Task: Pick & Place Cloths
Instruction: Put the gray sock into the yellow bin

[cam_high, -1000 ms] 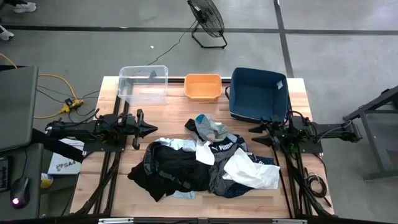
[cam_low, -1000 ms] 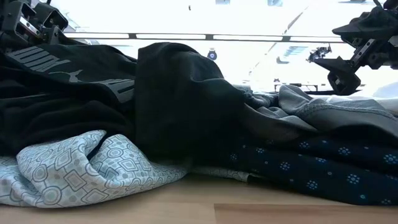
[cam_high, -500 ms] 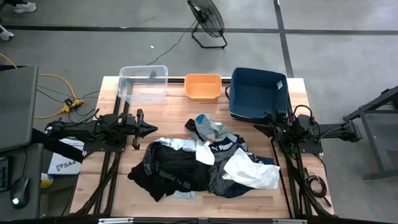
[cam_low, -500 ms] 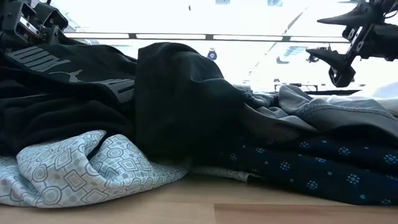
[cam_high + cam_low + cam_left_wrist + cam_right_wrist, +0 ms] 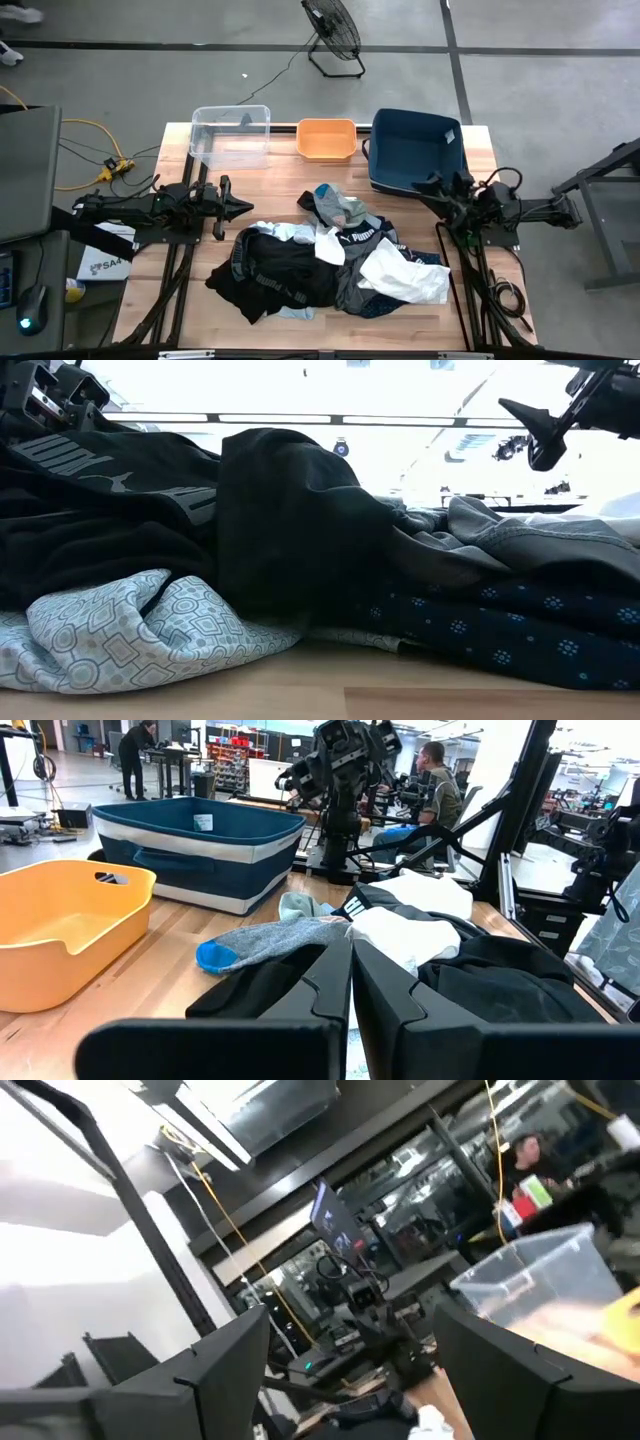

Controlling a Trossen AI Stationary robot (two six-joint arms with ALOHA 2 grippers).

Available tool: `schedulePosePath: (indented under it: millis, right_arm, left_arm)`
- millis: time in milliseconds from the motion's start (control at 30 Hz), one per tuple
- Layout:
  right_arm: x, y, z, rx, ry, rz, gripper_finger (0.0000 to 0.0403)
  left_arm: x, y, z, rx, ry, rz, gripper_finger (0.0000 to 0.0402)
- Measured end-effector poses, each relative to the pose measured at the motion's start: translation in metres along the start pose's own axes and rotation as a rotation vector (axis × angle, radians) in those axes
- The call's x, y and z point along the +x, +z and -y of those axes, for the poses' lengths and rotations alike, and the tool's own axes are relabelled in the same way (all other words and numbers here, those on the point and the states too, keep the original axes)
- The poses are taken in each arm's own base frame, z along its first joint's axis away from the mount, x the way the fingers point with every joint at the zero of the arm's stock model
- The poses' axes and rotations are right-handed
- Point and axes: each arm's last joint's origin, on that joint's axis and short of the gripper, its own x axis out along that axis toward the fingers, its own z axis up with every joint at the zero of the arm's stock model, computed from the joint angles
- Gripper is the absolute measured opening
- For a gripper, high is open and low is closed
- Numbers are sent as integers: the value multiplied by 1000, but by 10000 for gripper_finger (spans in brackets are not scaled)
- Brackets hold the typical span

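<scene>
The cloths lie in one heap [image 5: 325, 262] on the middle of the table: a black garment with white lettering [image 5: 268, 275], a white one [image 5: 405, 280], a grey sock with a blue toe [image 5: 262, 942], a navy dotted one [image 5: 500, 630] and a light blue patterned one [image 5: 120, 630]. My left gripper [image 5: 245, 207] is shut and empty, level at the heap's left; it also shows in the left wrist view [image 5: 350, 948]. My right gripper [image 5: 425, 184] is open and empty, raised and tipped upward, right of the heap beside the dark blue bin; its wrist view [image 5: 360, 1370] looks up at the room.
A clear bin [image 5: 231, 135], an orange bin [image 5: 327, 139] and a dark blue bin [image 5: 415, 150] stand in a row along the table's far edge. Bare wood [image 5: 270, 185] lies between bins and heap. People show in the room beyond [image 5: 435, 780].
My right gripper has risen from well above the table at the heap's right side, drawn back toward the table's right and far edges, and tipped its fingers upward. The cloths have not moved.
</scene>
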Motion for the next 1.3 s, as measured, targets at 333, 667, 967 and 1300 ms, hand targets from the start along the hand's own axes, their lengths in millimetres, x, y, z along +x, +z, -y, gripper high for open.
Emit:
schedulePosePath:
  millis: [333,667,967,1300]
  right_arm:
    - [9,-4,4,-101,-136,-51,275]
    - [59,13,-19,-247,-169,-188,275]
    - [127,8,-40,-528,-105,-418,275]
    - [189,-9,-31,-609,-272,-729,275]
  left_arm:
    - [0,0,0,0,0,0,12]
    - [0,0,0,0,0,0,12]
    - [0,0,0,0,0,0,12]
    - [0,0,0,0,0,0,12]
